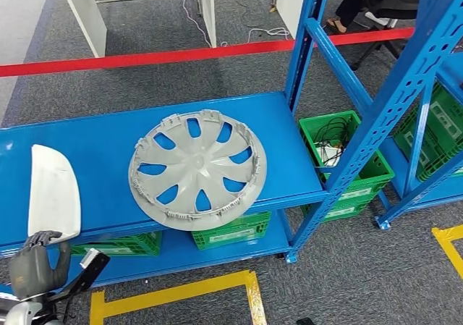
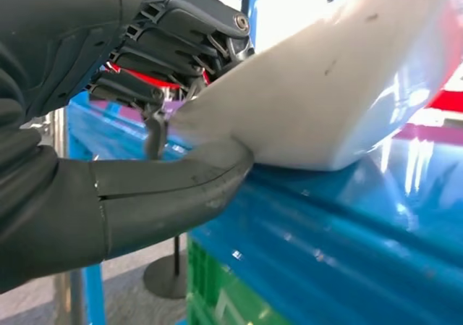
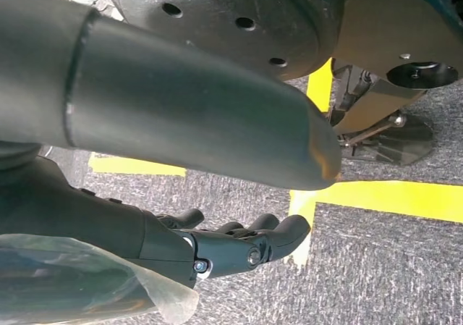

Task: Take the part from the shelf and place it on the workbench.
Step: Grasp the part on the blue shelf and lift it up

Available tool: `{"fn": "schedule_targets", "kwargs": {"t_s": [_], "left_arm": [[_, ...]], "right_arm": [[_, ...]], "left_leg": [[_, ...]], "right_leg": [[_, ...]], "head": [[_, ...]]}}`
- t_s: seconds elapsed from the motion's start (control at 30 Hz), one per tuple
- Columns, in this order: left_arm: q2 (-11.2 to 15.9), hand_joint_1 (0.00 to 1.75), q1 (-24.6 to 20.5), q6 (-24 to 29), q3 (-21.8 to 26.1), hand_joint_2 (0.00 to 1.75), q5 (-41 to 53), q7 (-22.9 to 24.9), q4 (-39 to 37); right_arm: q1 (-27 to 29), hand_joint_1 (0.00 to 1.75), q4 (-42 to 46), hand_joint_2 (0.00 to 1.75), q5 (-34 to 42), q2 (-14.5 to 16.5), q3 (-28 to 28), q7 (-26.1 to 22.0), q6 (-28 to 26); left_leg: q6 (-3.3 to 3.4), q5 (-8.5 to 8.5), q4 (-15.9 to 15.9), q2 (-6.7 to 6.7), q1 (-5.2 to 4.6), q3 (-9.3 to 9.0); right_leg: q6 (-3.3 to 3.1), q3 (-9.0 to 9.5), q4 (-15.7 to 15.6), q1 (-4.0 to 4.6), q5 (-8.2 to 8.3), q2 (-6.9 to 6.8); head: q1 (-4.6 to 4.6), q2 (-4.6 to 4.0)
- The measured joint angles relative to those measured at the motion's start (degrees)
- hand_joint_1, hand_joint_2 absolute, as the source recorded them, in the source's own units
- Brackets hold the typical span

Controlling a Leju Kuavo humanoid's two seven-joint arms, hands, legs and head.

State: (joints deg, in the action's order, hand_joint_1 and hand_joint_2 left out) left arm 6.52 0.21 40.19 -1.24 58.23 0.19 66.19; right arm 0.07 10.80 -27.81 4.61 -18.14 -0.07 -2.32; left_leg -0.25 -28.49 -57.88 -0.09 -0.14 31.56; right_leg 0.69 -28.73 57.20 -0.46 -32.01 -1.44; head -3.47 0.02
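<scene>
A white curved panel part lies at the left end of the blue shelf deck, its near edge at the shelf's front rim. My left hand grips that near edge. In the left wrist view the thumb lies under the white part and the dark fingers press on top, so my left hand pinches it. A grey wheel cover lies flat in the middle of the shelf. My right hand hangs above the grey carpet, fingers loosely spread and holding nothing.
Green crates sit under the shelf and to its right. Blue uprights rise at the right. A red barrier strip runs behind, yellow floor tape in front. A seated person's legs are at the far right.
</scene>
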Motion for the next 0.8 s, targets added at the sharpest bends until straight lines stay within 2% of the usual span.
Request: {"fn": "schedule_targets", "kwargs": {"t_s": [0.53, 0.63, 0.8], "left_arm": [[0.74, 1.75, -1.54, 0.11, -0.17, 1.75, 1.86, -0.45, -0.15], [0.38, 1.75, -0.84, 0.20, 0.21, 1.75, 3.37, -2.36, 1.38], [-2.63, 1.75, 1.75, 0.26, 2.79, 1.75, 7.16, -8.66, 8.05]], "right_arm": [[-0.01, 0.00, 0.00, 0.00, -0.22, -0.08, 0.00, -0.29, 0.14], [0.00, 0.00, 0.00, 0.00, -0.17, -0.09, 0.00, -0.54, 0.04], [0.00, 0.00, 0.00, 0.00, -0.17, -0.09, 0.00, -1.05, -0.19]], "left_leg": [[0.00, 0.00, 0.01, 0.00, 0.00, -0.07], [0.00, 0.00, 0.01, 0.00, 0.00, -0.06], [0.00, 0.00, 0.00, 0.01, 0.00, -0.02]], "right_leg": [[-0.01, 0.05, 0.01, 0.01, -0.01, 0.01], [-0.02, 0.03, 0.01, 0.01, -0.01, 0.01], [-0.02, 0.00, 0.01, -0.01, -0.02, 0.02]], "head": [[0.01, 0.00], [0.01, 0.00], [-0.01, 0.00]]}}
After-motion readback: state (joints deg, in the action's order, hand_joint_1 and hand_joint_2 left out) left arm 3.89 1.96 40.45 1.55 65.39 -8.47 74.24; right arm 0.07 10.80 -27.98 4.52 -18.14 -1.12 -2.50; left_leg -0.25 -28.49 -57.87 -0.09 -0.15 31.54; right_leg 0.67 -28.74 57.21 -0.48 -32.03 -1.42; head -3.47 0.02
